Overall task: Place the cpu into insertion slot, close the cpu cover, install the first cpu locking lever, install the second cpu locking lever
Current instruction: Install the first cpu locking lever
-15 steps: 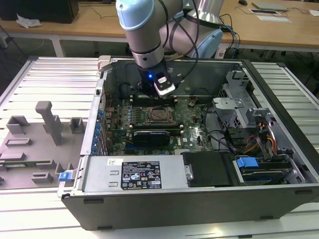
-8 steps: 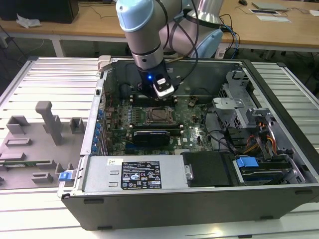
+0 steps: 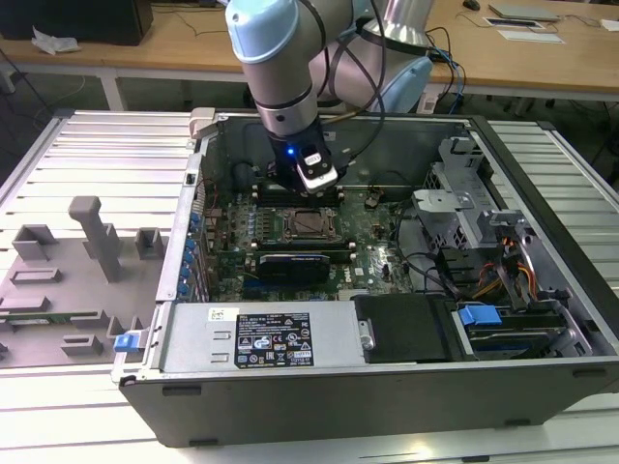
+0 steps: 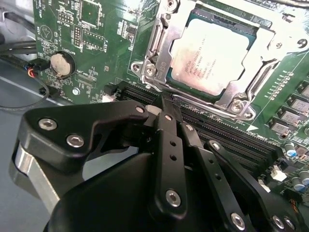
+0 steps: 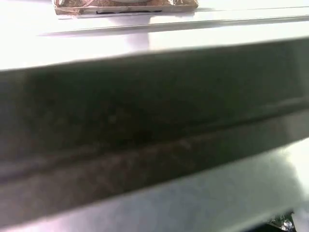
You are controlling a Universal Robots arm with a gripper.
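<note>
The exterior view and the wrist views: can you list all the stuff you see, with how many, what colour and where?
computer case: one, grey, lying open on the slatted table.
slatted table: one, pale grey, under the case.
motherboard: one, green, inside the case.
cpu: one, silver, seated in the socket.
cpu cover: one, silver-grey, down around the cpu.
coin battery: one, silver, on the motherboard.
grey fixtures: several, on the table at the exterior view's left.
blue clips: two, one by the drive bay, one at the case's left edge.
arm: one, pale blue-grey, above the motherboard.
pincer: one, black, shut, just beside the socket.

Even bright light; first wrist view blurred, overexposed.
</note>
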